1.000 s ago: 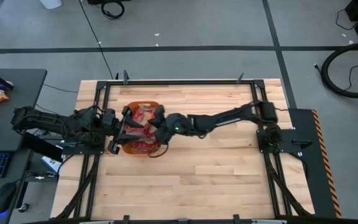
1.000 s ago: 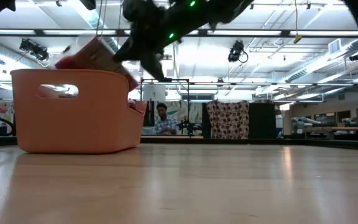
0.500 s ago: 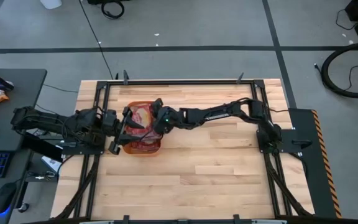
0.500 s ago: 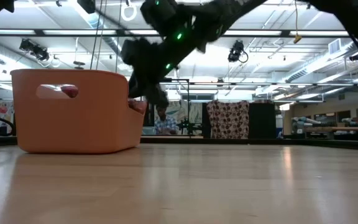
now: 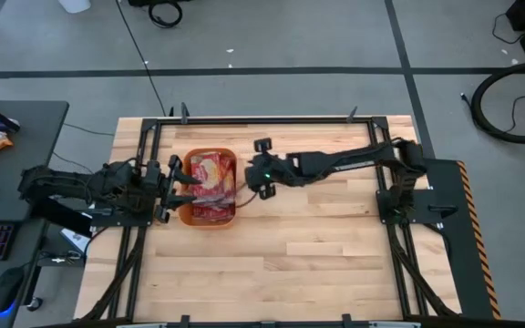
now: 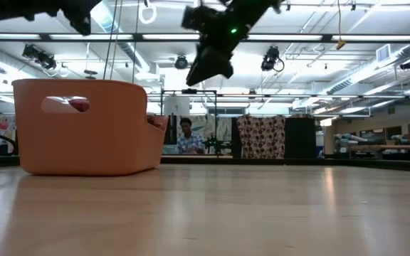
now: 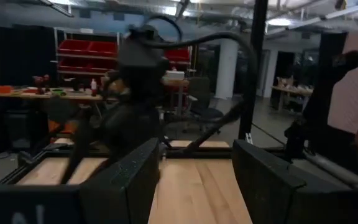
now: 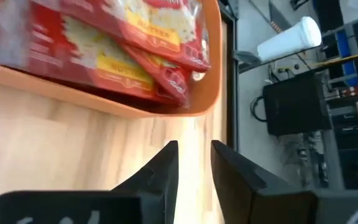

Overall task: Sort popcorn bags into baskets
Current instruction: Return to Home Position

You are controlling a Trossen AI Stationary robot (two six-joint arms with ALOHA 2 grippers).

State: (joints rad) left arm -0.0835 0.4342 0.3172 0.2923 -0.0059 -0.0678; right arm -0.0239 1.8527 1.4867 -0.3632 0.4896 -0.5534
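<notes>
- Well, the popcorn bags [image 5: 210, 176] lie piled inside the orange tub [image 5: 210, 224] on the wooden table [image 5: 326, 260].
- The right gripper [image 8: 194, 147] hovers just right of the tub (higher than its rim), fingers slightly parted and empty.
- The left gripper [image 7: 196, 152] hangs just left of the tub, fingers spread, holding nothing.

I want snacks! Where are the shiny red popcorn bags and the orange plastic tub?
shiny red popcorn bags [image 5: 210, 178]: high view, middle of the top bag.
orange plastic tub [image 6: 91, 142]: low view, its near side wall.
</notes>
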